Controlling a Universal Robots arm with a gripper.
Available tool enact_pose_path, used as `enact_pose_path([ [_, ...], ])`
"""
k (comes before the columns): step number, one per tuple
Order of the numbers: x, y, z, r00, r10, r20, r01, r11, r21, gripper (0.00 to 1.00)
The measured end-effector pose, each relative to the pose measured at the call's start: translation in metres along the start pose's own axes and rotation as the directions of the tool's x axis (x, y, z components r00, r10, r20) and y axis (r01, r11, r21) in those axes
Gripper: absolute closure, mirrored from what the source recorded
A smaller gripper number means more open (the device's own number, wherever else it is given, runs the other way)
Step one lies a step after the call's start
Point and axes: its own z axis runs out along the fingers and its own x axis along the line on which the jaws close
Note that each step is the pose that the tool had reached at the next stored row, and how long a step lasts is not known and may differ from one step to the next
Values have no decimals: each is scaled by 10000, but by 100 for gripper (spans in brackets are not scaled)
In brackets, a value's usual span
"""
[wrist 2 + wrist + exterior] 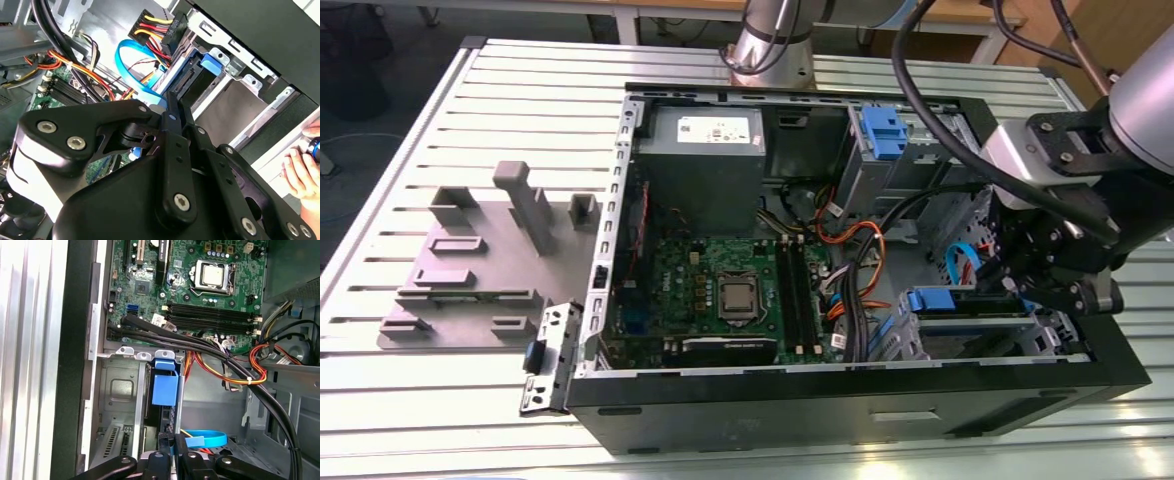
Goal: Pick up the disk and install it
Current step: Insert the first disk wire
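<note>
While the disk point(164, 389) sits in its bay point(119, 390) (handle showing), the pincer point(168, 436) is pressed together.

**Exterior view:** Light is bright and even, coming from above. The slatted counter point(494, 90) shines pale, with streaks of glare along its near slats. The open computer case point(854, 405) is well lit inside, while its black front wall lies in shade.

**First wrist view:** The counter's slats are washed out almost to white. The motherboard point(200, 295) is crisp and evenly lit. The drive bay point(120, 405) beside it sits in grey shade.

**Second wrist view:** The tool point(175, 112), close to the lens, carries a soft sheen on its black links. The blue cable point(126, 71) behind it is bright and clear. A patch beyond the case rim is burnt out white.
</note>
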Motion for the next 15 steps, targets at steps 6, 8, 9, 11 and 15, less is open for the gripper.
enact_pose_path([
  [6, 2, 6, 21, 10000, -6, 35, 6, 10000, 47, 84],
  [8, 3, 7, 23, 10000, -6, 33, 6, 10000, 55, 84],
  [9, 3, 7, 28, 10000, -7, 36, 6, 10000, 62, 84],
  [11, 4, 10, 36, 10000, -10, 40, 9, 10000, 82, 84],
  [15, 4, 11, 39, 10000, -13, 38, 13, 10000, 98, 84],
])
